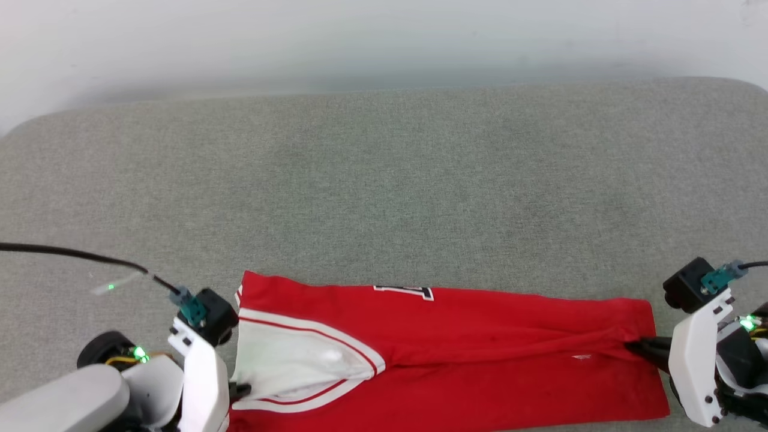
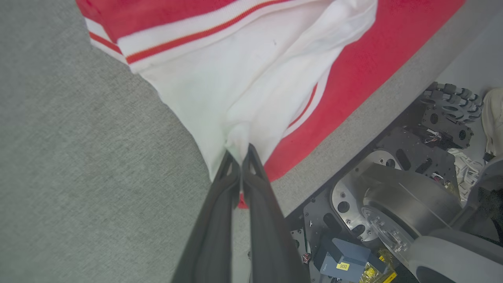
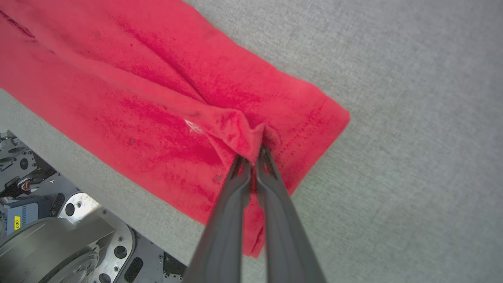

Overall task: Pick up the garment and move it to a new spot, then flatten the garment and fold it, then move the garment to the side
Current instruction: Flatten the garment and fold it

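Now, I see red jersey (image 1: 480,342) stretched left to right along near edge of grey table (image 1: 384,180). My left gripper (image 2: 240,155) pinches white sleeve (image 2: 235,78) at left end, fingers pressed together. My right gripper (image 3: 255,153) pinches bunched red hem (image 3: 306,129) at right end.

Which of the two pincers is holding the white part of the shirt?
The left pincer: it grips the white sleeve of the shirt, while the right pincer pinches the plain red end.
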Robot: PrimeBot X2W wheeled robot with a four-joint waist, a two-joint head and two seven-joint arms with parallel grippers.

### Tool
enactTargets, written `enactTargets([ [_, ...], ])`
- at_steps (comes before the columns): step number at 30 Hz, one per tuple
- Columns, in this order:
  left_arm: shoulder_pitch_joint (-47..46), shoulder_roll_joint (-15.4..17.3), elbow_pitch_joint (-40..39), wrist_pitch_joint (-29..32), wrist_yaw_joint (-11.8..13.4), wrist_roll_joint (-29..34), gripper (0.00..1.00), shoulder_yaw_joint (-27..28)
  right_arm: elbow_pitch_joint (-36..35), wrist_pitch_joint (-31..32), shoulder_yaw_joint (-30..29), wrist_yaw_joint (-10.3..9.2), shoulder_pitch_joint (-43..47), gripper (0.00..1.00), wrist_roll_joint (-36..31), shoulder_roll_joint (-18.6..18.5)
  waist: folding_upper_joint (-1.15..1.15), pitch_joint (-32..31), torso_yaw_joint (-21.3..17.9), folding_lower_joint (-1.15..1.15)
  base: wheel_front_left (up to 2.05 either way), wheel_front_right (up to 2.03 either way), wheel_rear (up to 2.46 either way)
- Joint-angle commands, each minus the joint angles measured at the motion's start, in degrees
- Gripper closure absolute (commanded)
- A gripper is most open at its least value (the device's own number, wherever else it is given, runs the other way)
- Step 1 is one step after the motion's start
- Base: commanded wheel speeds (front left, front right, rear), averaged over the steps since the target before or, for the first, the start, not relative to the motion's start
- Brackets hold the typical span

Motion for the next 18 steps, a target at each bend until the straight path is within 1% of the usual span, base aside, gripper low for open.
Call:
enactTargets([
  [1,1.48,-0.27,0.32,-0.49,0.32,-0.32,1.00,-0.29,0.61,-0.34,0.02,-0.02,1.23,1.00,0.01,0.34,0.00,0.31,-0.11,0.01,0.00,0.00,0.00],
  [5,4.26,-1.66,2.25,-1.54,-0.05,-1.11,1.00,-1.13,2.40,0.12,0.57,-0.02,2.63,1.00,0.28,1.67,0.00,1.09,-0.19,0.01,0.00,0.00,0.00],
  [8,5.33,-2.86,4.54,-2.83,-0.37,-0.41,1.00,-1.43,4.09,-0.57,0.88,-0.02,3.30,1.00,-0.29,2.89,0.00,1.40,-0.18,0.01,0.00,0.00,0.00],
  [9,5.46,-3.19,5.24,-3.55,-0.30,-0.12,0.94,-1.40,4.71,-0.92,0.83,-0.03,3.36,0.76,-0.61,3.23,0.00,1.37,-0.15,0.01,0.00,0.00,0.00],
  [10,5.57,-3.51,5.79,-4.67,-0.12,0.45,0.29,-1.19,5.14,-1.59,0.58,-0.03,3.39,0.04,-0.64,3.62,0.00,1.29,-0.16,0.01,0.00,0.00,0.00],
  [11,5.94,-3.94,6.42,-5.86,0.26,0.34,0.00,-0.82,5.45,-2.35,0.16,-0.03,3.43,0.00,-0.29,4.08,0.00,1.17,-0.18,0.01,0.00,0.00,0.00],
  [14,6.99,-4.12,7.25,-8.99,1.18,1.66,0.00,-0.56,5.22,-4.68,-0.79,-0.03,3.04,0.00,-0.94,4.01,0.00,0.25,-0.37,0.01,0.00,0.00,0.00],
  [18,8.33,-3.59,5.80,-14.77,3.63,2.72,0.00,1.18,2.77,-7.47,-2.72,-0.02,3.24,0.00,-1.14,2.41,0.00,-1.24,-0.45,0.01,0.00,0.00,0.00],
])
